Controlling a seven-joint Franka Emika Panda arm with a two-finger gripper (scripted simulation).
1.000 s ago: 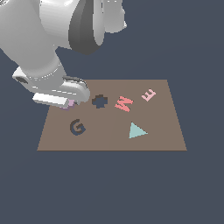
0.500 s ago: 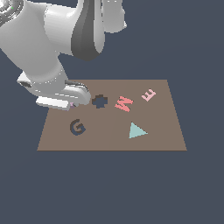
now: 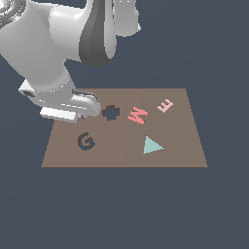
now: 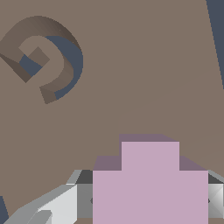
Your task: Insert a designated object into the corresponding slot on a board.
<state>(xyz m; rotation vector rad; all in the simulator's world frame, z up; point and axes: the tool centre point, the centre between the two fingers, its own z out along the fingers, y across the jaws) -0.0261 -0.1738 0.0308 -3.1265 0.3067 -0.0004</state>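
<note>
My gripper [image 3: 80, 115] is shut on the pale lilac cross-shaped block [image 3: 79, 116], of which only a sliver shows under the hand in the exterior view. It hangs over the brown board [image 3: 121, 155], just to the exterior view's left of the dark cross-shaped slot [image 3: 111, 113]. In the wrist view the gripper [image 4: 150, 199] holds the lilac block [image 4: 150, 183] between grey fingers [image 4: 54, 206], over bare board [image 4: 144, 65]. The slot is out of the wrist view.
A dark letter G cutout [image 3: 86, 141] lies near the board's front left and also shows in the wrist view [image 4: 46, 61]. A red W [image 3: 137, 115], a pink E [image 3: 165, 105] and a teal triangle [image 3: 152, 145] lie on the board. The big white arm [image 3: 58, 44] looms over the back left.
The arm's upper links have barely moved. The gripper has stayed beside the slot with the lilac block in it, shifting only slightly.
</note>
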